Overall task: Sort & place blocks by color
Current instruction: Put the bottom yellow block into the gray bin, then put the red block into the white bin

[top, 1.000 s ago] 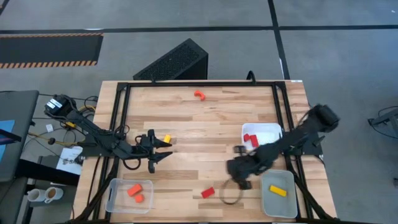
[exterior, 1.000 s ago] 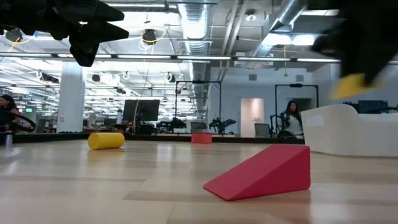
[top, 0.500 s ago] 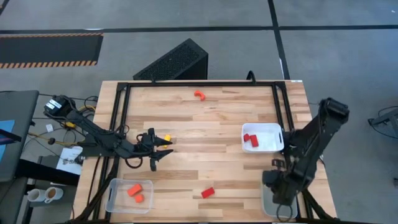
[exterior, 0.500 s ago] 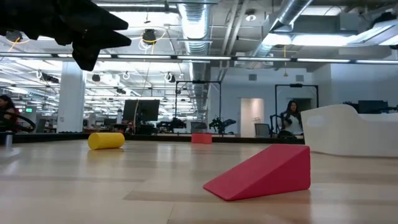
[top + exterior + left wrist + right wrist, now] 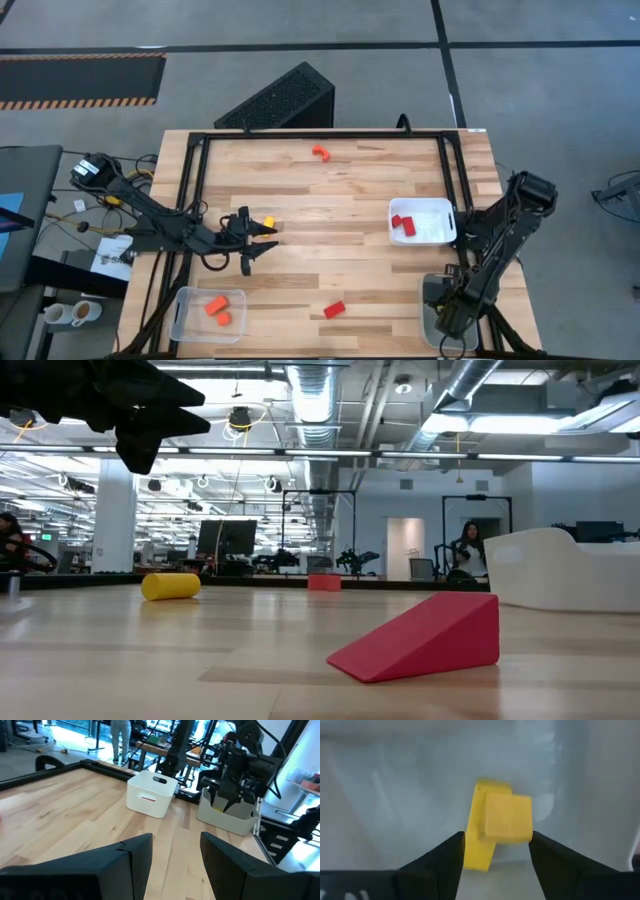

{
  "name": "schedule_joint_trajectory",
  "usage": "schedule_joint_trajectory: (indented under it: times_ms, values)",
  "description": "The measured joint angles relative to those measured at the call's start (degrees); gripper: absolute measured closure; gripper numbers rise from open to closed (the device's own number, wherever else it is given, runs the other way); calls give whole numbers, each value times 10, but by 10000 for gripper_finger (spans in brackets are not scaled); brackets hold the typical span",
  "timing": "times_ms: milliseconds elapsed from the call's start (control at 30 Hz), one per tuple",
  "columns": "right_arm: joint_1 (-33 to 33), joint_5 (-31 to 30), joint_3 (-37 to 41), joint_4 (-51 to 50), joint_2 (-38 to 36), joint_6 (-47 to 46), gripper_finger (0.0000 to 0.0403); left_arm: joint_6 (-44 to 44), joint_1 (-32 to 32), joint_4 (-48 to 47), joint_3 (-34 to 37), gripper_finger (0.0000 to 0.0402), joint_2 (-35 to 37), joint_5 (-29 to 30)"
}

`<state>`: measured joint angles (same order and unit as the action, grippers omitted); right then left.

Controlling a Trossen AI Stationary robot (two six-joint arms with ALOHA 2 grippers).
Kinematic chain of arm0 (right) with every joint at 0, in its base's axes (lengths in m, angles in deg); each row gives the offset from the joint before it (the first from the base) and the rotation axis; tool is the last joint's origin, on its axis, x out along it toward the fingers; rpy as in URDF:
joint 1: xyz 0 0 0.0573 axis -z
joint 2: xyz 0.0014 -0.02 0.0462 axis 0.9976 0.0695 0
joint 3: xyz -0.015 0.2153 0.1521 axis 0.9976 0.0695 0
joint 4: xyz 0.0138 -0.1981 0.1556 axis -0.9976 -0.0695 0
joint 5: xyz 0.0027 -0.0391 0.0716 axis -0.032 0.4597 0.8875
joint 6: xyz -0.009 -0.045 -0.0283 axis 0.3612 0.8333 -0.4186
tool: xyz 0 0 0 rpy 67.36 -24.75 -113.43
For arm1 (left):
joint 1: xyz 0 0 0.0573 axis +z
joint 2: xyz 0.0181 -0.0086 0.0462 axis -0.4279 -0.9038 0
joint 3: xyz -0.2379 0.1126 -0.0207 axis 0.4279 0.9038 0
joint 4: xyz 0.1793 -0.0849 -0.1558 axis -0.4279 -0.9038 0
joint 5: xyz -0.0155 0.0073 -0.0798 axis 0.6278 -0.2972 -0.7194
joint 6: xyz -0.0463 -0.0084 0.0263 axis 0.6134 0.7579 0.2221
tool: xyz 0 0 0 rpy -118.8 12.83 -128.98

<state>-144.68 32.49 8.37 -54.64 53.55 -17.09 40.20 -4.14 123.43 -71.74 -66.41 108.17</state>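
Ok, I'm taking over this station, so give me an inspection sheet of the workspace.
Surface: wooden table, black frame around it.
Blocks: red blocks in white tray; orange blocks in clear tray; yellow pair in grey tray; loose: orange arch, yellow block, red wedge.
Clutter: nothing seen.
Grippers: left gripper open, empty, beside the yellow block; right gripper open over the yellow pair.
Cables: bundle off the table's left edge.
Surroundings: black box behind; cups; person far off.
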Motion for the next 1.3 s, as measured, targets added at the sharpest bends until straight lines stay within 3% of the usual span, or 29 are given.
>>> schedule_joint_trajectory:
  times_ms: [300, 400, 600, 700, 900, 1133, 1300]
  values:
    - [85, 10, -13, -29, -89, -15, 177, 6, 0, -3, 0, 249, 0, -1]
    - [128, -18, -41, -34, -110, 9, 192, 7, 0, -12, 0, 249, 0, 0]
    - [215, -116, -119, 35, -101, 180, 214, 7, 4, -23, 0, 249, 0, 0]
    - [259, -126, -136, 120, -85, 288, 219, 8, 8, -32, 0, 249, 0, 0]
    - [340, -58, -147, 248, -29, 431, 223, 8, 11, -45, 0, 249, 0, -5]
    - [399, 52, -149, 270, 56, 486, 219, -10, 11, -47, 0, 249, 0, -24]
    - [399, 55, -187, 251, 110, 543, 221, -11, 12, -59, 0, 249, 0, -20]
